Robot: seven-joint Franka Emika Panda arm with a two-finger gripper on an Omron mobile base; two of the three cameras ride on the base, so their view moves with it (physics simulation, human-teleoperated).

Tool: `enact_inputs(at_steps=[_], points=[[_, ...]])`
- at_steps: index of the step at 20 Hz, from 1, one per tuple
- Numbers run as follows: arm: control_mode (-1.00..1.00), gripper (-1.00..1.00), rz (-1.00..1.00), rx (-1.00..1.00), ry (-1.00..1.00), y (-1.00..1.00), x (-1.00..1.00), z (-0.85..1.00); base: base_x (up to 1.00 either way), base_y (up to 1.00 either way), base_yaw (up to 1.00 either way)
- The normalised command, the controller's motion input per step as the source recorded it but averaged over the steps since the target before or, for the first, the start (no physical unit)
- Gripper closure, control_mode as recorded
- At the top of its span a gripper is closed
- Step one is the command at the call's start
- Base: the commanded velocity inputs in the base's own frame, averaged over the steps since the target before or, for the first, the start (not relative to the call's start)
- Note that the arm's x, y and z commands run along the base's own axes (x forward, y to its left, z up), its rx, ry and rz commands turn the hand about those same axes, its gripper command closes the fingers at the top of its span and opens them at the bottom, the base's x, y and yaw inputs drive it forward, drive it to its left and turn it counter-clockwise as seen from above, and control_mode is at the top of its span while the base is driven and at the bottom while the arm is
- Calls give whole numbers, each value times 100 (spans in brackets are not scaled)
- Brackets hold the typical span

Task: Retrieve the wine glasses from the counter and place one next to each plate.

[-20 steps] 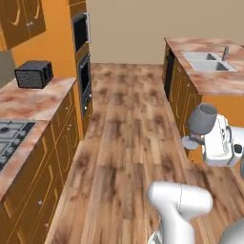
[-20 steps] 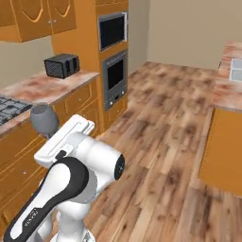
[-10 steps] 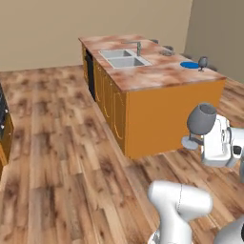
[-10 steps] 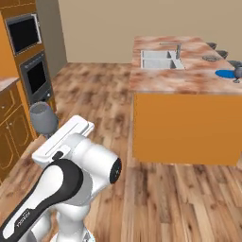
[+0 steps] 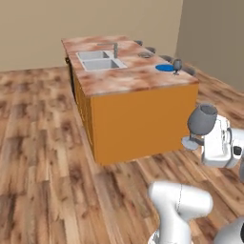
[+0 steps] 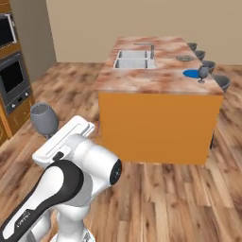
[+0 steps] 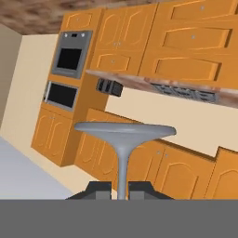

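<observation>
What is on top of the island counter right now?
A sink with faucet, a blue plate with a wine glass beside it, and a grey plate farther back. The sink's inside can be seen.

**A home kitchen with an island and wall ovens**

A marbled stone island counter (image 5: 128, 78) is standing on a wood plank floor (image 5: 43, 157), carrying a double sink (image 5: 100, 61) with a faucet (image 5: 115, 49). Grey stools (image 6: 208, 65) are lining its far side. Orange cabinets (image 7: 186, 42) and built-in ovens (image 7: 69, 58) are filling the wall.
</observation>
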Motion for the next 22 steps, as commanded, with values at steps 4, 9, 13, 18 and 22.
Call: enact_inputs(at_steps=[4,9,13,18,22], points=[[100,100,0,0,0,0,0,0,55,-100,20],[100,100,0,0,0,0,0,0,88,-100,27],[100,100,0,0,0,0,0,0,99,-100,34],[100,100,0,0,0,0,0,0,83,-100,32],[100,100,0,0,0,0,0,0,12,-100,17]])
